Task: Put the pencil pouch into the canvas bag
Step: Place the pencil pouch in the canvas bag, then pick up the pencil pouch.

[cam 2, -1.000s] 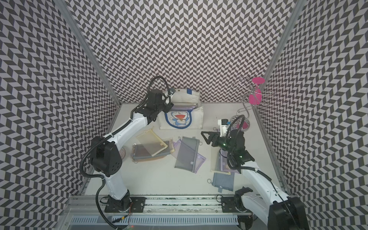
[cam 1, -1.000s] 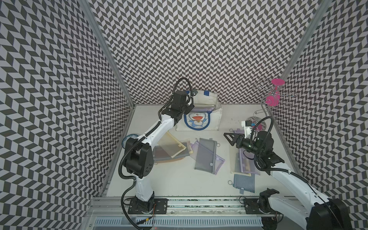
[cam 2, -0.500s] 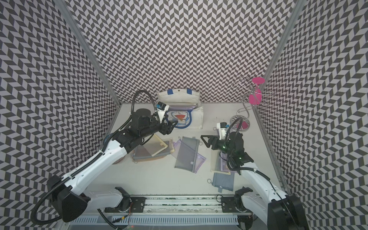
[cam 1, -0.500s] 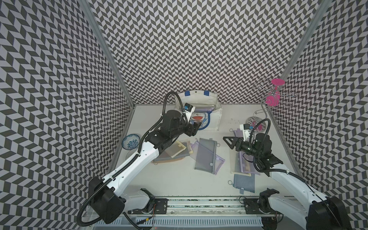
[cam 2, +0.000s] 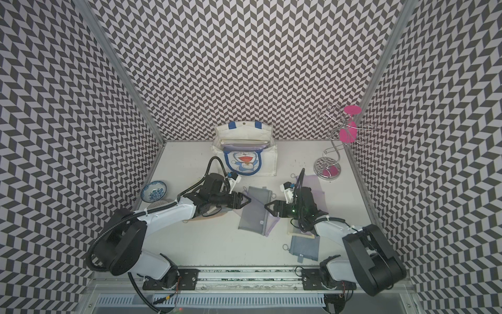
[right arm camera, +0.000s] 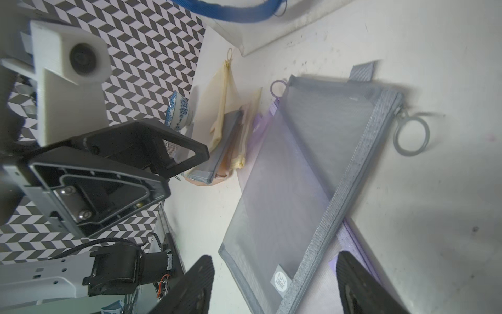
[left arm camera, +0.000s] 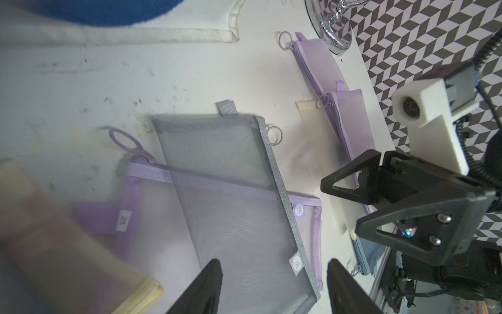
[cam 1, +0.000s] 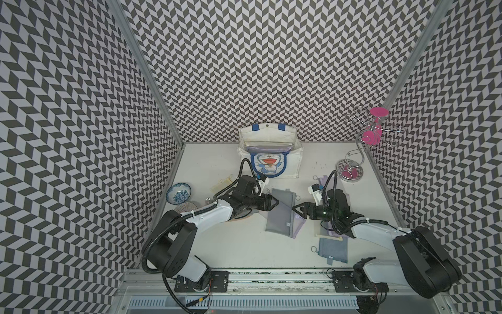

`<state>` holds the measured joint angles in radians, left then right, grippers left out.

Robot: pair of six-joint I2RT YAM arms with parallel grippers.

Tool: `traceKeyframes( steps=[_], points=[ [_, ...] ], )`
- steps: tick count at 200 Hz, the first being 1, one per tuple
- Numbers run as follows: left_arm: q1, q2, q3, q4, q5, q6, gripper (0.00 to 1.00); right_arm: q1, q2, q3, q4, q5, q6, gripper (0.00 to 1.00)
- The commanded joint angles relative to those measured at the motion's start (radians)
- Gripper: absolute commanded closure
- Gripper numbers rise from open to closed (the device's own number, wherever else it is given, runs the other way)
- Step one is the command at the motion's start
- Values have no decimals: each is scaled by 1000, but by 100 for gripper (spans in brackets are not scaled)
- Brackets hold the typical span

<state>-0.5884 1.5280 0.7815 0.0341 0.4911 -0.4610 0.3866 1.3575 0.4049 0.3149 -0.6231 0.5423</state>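
The pouch [cam 1: 279, 214] lies flat on the tabletop [cam 1: 236, 250] mid-frame in both top views, a grey mesh sleeve crossing over a purple pouch [left arm camera: 146, 231]. The bag [cam 1: 292, 165] stands open at the upper centre. Our left tool [cam 1: 273, 203] and right tool [cam 1: 298, 211] face each other across the pouch, both with jaws apart and holding nothing. We judge the pouch light, limp and thin, so it will likely sag when lifted and may drag the purple one along. Its stiffer zip edge [right arm camera: 353, 185] or a free corner looks the best place to pinch. The ring [right arm camera: 411, 137] seems too slight a hold.
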Motion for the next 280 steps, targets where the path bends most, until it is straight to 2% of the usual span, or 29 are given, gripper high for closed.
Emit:
traceKeyframes(
  steps=[1,64,116,132,149,168,189,201,237,280],
  points=[
    [1,56,-19,122,20,-58,38,13,54,-18,117,1,3,28],
    [-1,217,5,177,2,-73,39,41,173,-35,211,-17,8,32],
    [-28,265,11,210,-4,-82,40,48,249,-35,264,-35,7,36],
    [-34,265,0,254,22,-102,45,50,256,-35,272,-39,8,36],
    [-43,264,-3,286,43,-113,55,52,257,-32,273,-40,8,37],
    [-54,258,6,274,38,-103,73,53,250,-34,267,-39,7,37],
    [-56,236,2,262,37,-99,87,53,233,-36,256,-36,5,37],
    [-59,212,1,238,32,-88,100,53,216,-38,246,-35,2,38],
    [-87,96,26,86,-8,9,100,53,90,-43,176,-22,7,37],
    [-179,-97,132,-171,-206,231,100,49,-152,-6,-14,51,-19,33]
  ],
)
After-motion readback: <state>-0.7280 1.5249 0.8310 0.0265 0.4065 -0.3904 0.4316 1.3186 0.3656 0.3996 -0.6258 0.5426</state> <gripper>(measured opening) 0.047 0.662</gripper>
